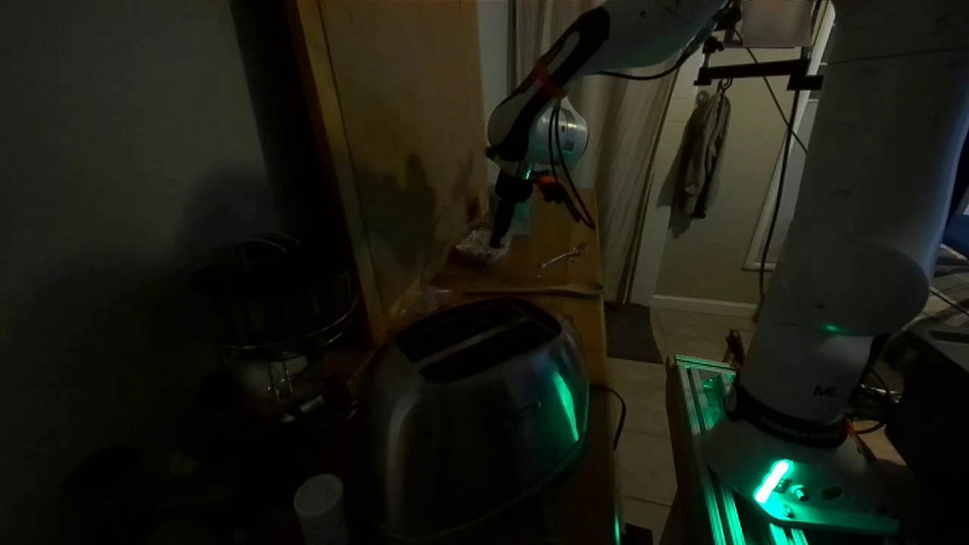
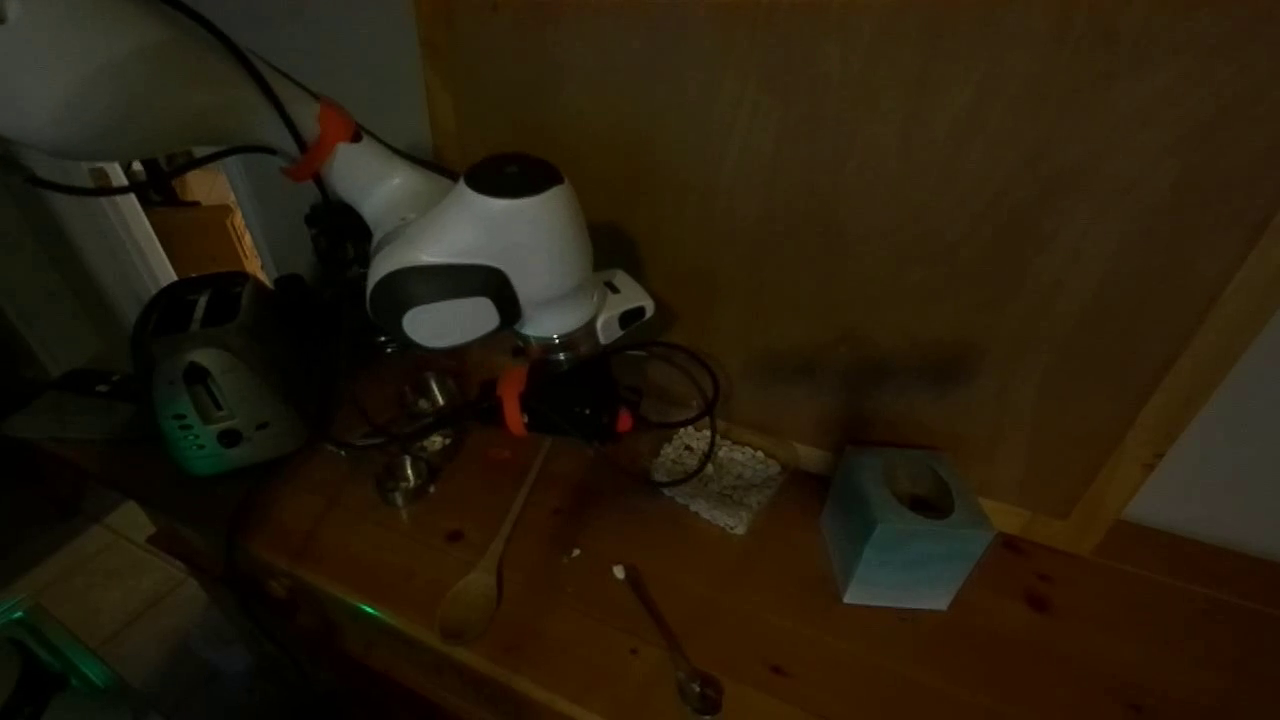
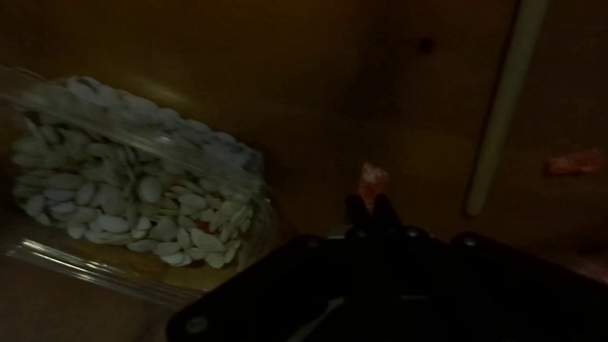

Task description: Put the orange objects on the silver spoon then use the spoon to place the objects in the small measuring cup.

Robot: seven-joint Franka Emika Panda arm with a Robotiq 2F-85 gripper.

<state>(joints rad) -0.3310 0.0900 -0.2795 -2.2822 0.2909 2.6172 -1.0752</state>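
Observation:
Dimness covers the whole scene. In the wrist view my gripper (image 3: 368, 202) has its tips almost together, with an orange object (image 3: 373, 179) pinched at its lower end and sticking out beyond them. A separate orange object (image 3: 574, 162) lies on the table, right of the wooden handle. The silver spoon (image 2: 700, 690) rests near the front edge in an exterior view, its handle pointing back toward the arm. A small metal measuring cup (image 2: 405, 480) stands left of the wooden spoon, with another shiny cup (image 2: 432, 392) behind it. In an exterior view the gripper (image 1: 497, 244) points down beside the seed bag.
A clear bag of pale seeds (image 3: 109, 199) lies just left of the gripper, close to the wooden backboard (image 2: 850, 250). The wooden spoon (image 2: 470, 605) crosses the table. A blue tissue box (image 2: 905, 540) and a toaster (image 1: 469, 424) stand at opposite ends.

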